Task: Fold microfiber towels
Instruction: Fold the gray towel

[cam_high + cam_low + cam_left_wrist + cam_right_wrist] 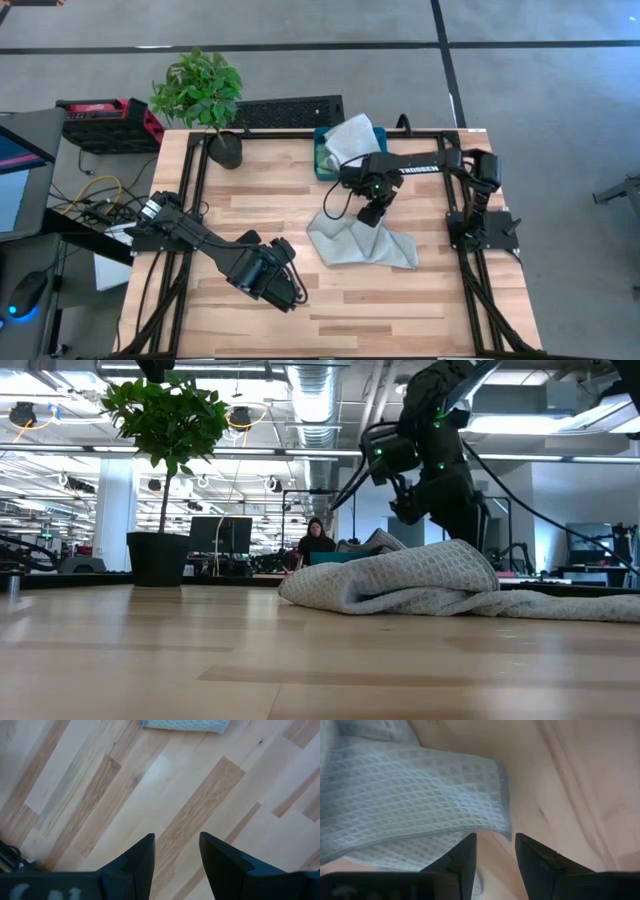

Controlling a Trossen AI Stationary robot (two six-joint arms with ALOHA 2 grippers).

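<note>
A potted plant (205, 100) stands at the desk's (400, 310) far left corner, and a teal bin (325, 160) sits at the far edge with a pale towel (355, 135) heaped over it. Just on the near side of the bin a grey towel (360, 245) lies rumpled on the desk, waffle-textured, partly doubled over with one raised fold; its long axis runs left to right. The right gripper (372, 215) hangs over that towel's far edge, jaws apart and released, nothing in them. The left gripper (285, 290) waits well left of the grey towel, jaws parted over bare wood.
</note>
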